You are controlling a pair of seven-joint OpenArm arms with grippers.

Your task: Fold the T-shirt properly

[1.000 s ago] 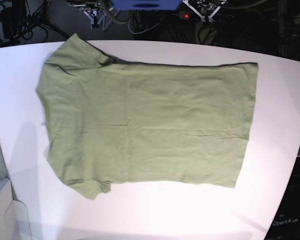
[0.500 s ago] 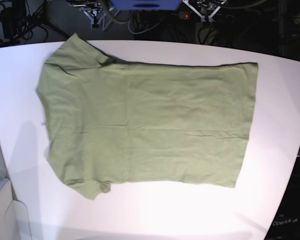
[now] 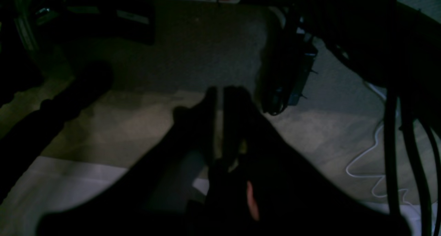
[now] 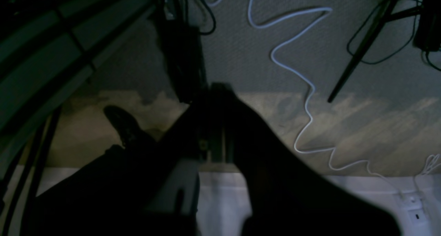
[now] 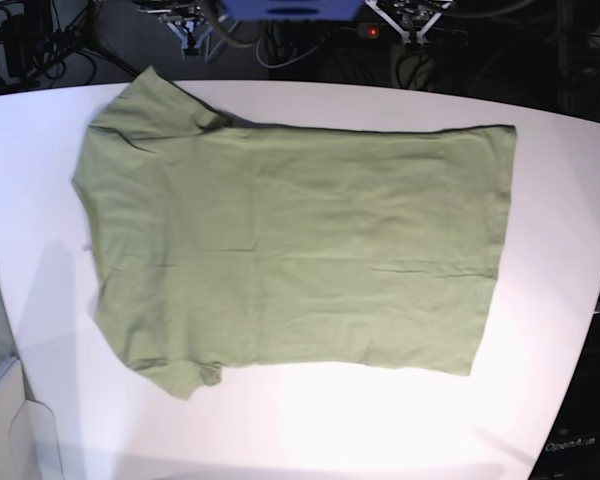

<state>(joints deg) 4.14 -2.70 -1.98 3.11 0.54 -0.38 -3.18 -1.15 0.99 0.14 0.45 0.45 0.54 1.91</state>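
Your T-shirt lies spread flat on the white table, with nothing folded yet, so I judge you are at the very start. Reading the base view from the left: the neck and shoulder end sits near the table's left edge, one sleeve pointing to the far side and the other sleeve to the near side (its tip looks a little tucked under). The body runs rightward to the hem.

Neither arm shows over the cloth. The right gripper and the left gripper both hang off the table above the dim floor, jaws pressed together and holding nothing. Your next move likely calls for spreading them and bringing each down on a sleeve or hem corner.

There is bare table beyond the hem and along the near edge; the left margin is narrow.
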